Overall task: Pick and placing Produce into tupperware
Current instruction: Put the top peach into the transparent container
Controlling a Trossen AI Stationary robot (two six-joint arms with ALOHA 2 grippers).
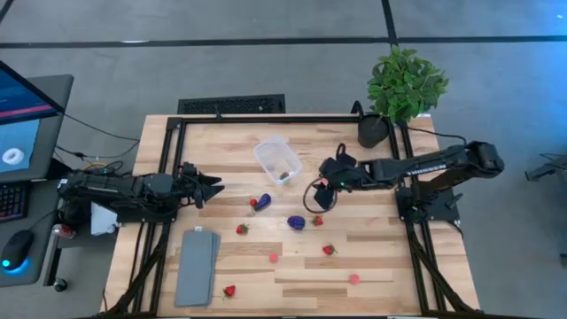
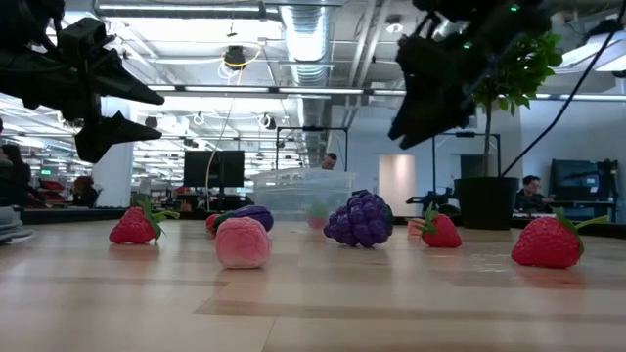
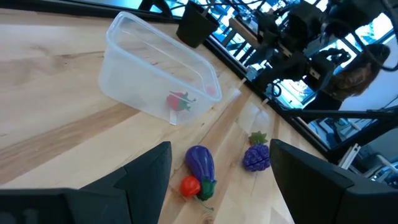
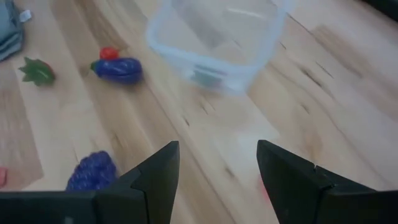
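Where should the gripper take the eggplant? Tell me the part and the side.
Grip the eggplant across its purple body, coming down from above. It lies flat on the table, so its sides are free. Keep away from the green cap end, where a small red piece touches it. This is a judgement.

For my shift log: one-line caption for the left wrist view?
Open left gripper faces the tupperware holding a strawberry; eggplant and grape cluster lie on the table.
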